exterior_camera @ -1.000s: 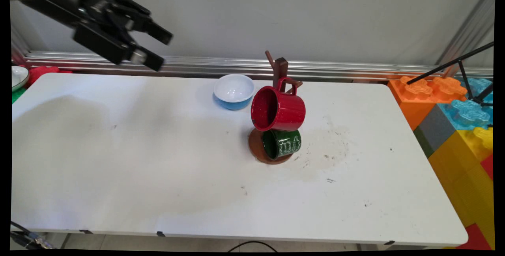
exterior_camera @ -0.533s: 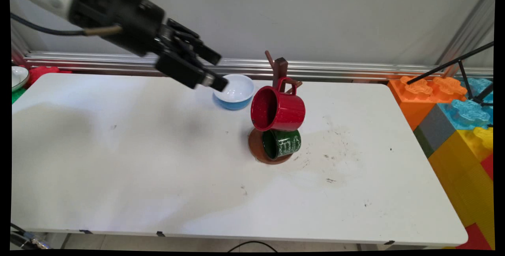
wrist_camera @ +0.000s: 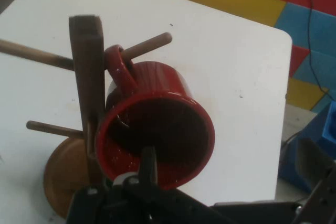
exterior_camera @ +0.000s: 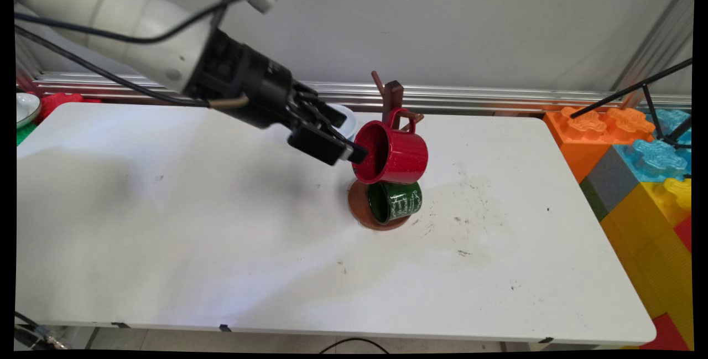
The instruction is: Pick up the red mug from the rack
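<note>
A robot arm's black jaws stand open at the mouth of a red mug (exterior_camera: 395, 154), which hangs sideways by its handle from a brown wooden mug tree (exterior_camera: 394, 96). 1 finger (wrist_camera: 149, 163) lies across the mug's opening. A green mug (exterior_camera: 395, 202) sits lower on the tree, over the white surface (exterior_camera: 221, 237).

blue bowl (exterior_camera: 348, 121) mostly hidden behind the gripper (exterior_camera: 349, 139); green mug (exterior_camera: 395, 202) partly covered by red mug (exterior_camera: 390, 152); white dish (exterior_camera: 25, 108) cut off at the left edge.

White arm: reaches in from upper left, slanting downward. Claw (exterior_camera: 349, 139): black, two fingers (exterior_camera: 323, 147) parted, tips pointing down and right.
</note>
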Controlling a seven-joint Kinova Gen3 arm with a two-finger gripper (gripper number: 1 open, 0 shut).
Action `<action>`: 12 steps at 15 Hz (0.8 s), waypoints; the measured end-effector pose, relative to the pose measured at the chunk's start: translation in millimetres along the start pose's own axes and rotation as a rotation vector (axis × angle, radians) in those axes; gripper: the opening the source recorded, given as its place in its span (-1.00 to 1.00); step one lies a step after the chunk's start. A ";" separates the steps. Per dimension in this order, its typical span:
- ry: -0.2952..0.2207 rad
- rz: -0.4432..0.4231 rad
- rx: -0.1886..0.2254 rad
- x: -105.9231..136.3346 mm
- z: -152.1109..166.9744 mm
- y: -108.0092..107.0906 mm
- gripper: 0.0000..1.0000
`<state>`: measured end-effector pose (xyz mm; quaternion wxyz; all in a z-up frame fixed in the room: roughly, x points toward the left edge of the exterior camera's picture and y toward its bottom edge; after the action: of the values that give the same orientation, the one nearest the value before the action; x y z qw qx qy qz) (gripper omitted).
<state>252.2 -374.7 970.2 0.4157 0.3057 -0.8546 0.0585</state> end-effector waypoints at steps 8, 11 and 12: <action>0.023 -0.121 0.008 -6.9 52.5 10.1 1.00; 0.032 -0.149 0.008 -9.1 72.1 12.2 1.00; 0.033 -0.154 0.008 -9.4 75.9 12.3 1.00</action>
<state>198.4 -387.2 915.9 0.4319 0.3712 -0.8213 0.0349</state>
